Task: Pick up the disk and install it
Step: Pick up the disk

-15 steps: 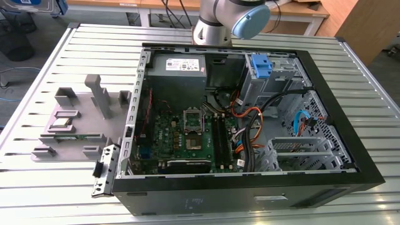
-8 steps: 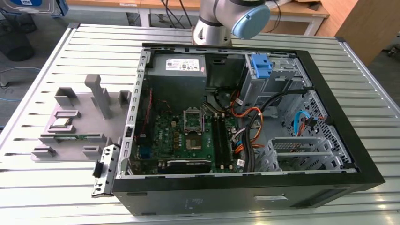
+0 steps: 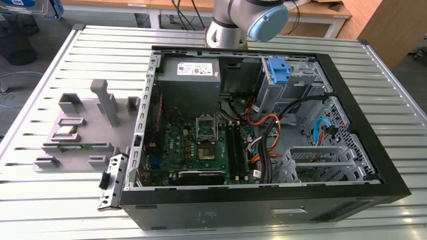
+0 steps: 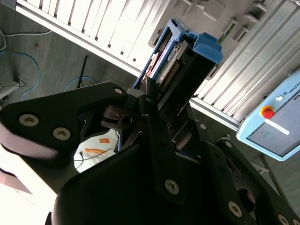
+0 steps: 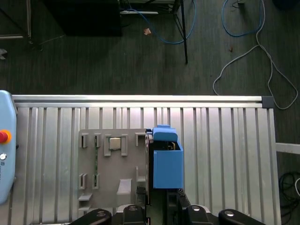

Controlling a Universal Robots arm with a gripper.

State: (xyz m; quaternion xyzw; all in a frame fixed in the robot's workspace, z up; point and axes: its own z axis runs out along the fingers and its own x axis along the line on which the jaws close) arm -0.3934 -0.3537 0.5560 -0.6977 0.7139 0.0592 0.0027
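— Flat silver disk in blue plastic carrier (image 4: 173, 70): where?
— Clamped by one end in the black claw (image 4: 158, 101), closed upon it; at twelve o'clock from the claw, long axis straight out from it.
— Beyond it?
— First wrist view: grey plastic tray (image 5: 117, 164) on ribbed metal table (image 5: 225, 154). Exterior view: open black computer case (image 3: 267, 200), tray at its nine o'clock.

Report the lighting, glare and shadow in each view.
Exterior view: even light, table slats shiny, case interior dim. First wrist view: glare strip along the table's edge, floor dark. Second wrist view: gripper a dark silhouette, disk lit, corner washed out.
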